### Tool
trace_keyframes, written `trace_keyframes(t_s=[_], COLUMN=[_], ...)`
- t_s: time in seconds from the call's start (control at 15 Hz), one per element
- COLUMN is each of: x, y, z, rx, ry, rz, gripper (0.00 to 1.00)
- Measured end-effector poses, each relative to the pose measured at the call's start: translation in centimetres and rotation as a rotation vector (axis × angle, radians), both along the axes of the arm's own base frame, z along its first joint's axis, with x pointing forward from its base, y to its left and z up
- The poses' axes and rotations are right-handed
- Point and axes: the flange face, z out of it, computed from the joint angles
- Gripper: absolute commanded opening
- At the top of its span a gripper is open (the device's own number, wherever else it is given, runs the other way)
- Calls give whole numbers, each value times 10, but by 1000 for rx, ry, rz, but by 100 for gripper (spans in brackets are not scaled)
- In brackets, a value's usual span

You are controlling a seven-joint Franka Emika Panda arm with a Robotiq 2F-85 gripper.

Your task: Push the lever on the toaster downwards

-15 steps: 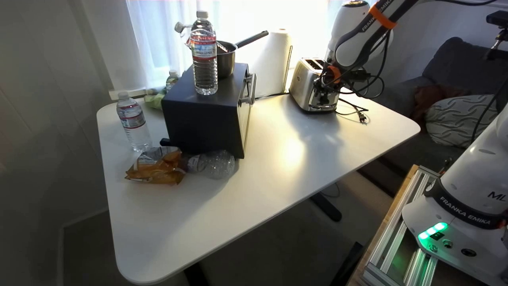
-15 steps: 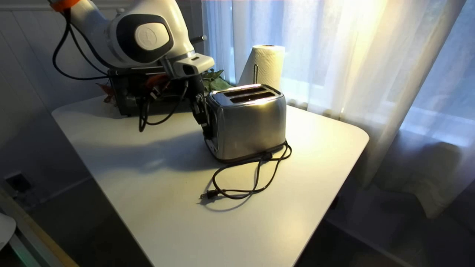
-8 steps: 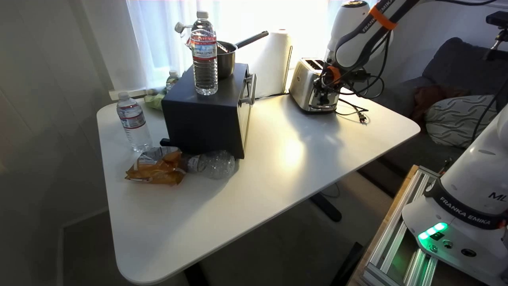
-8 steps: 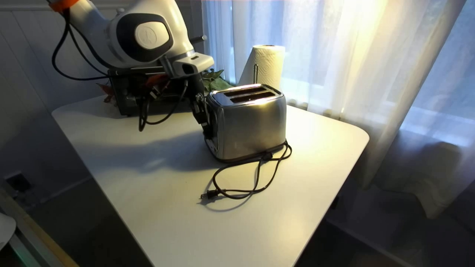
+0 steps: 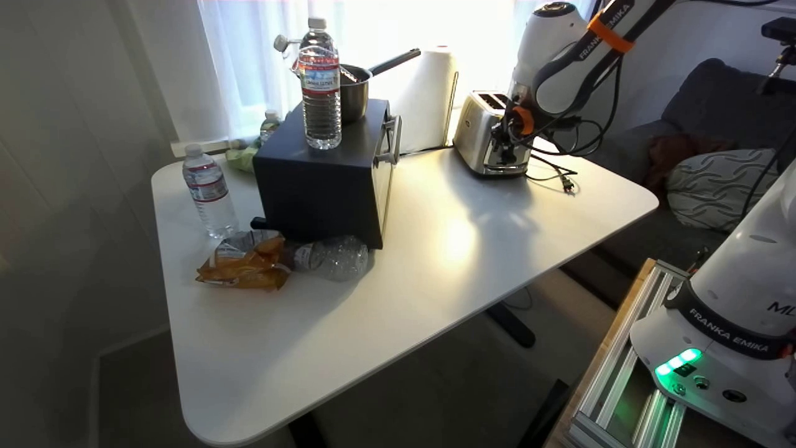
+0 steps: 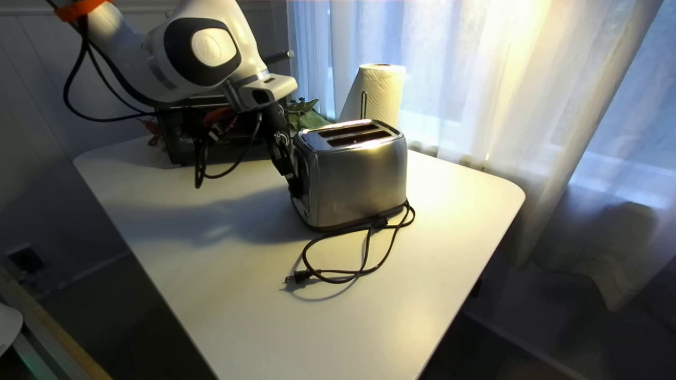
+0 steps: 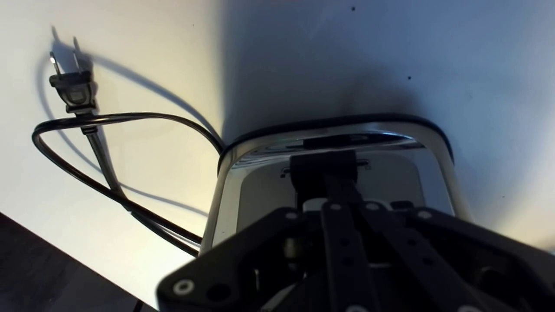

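Right at the end panel (image 7: pixel 264 190) of one upright, two-slot chrome toaster (image 6: pixel 354 177), my single gripper (image 7: pixel 342 188) slants downward, its two fingers (image 7: pixel 343 242) set narrowly together over one black block (image 7: pixel 318 164); whether that block is the lever, and whether I touch it, I cannot tell. One power cord (image 7: pixel 104 161) loops on one white table (image 5: pixel 423 274) beside the toaster, ending in one plug (image 7: pixel 77 93) with two prongs (image 7: pixel 54 63). Near the toaster stands one paper towel roll (image 6: pixel 383 97). Well apart, in an exterior view, sits one toaster oven (image 5: pixel 317 199), bearing one saucepan (image 5: pixel 354 102) and one upright water bottle (image 5: pixel 320 81). I count what look like four more bottles: a standing bottle (image 5: pixel 208 193) on the table, a lying bottle (image 5: pixel 339 258) just beside a single orange snack bag (image 5: pixel 249 264), and two partly hidden bottles (image 5: pixel 270 124), the first by the saucepan, the second behind the oven.
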Motion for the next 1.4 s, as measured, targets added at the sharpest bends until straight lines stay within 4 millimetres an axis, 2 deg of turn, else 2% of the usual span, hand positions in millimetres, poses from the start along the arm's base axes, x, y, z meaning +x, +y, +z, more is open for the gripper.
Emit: trace_keyframes(t_s=[0.53,0.87,1.2,1.27,1.4], x=[-17,-40,-63,-68,-80], y=[20,51,77,81,85], z=[17,19,33,35,37], rx=[-108,-122,-134,-131,-133], ry=[-68,-69,-106,-105,-85], rz=[44,131,173,173,167], gripper=[0,0,1,25,25])
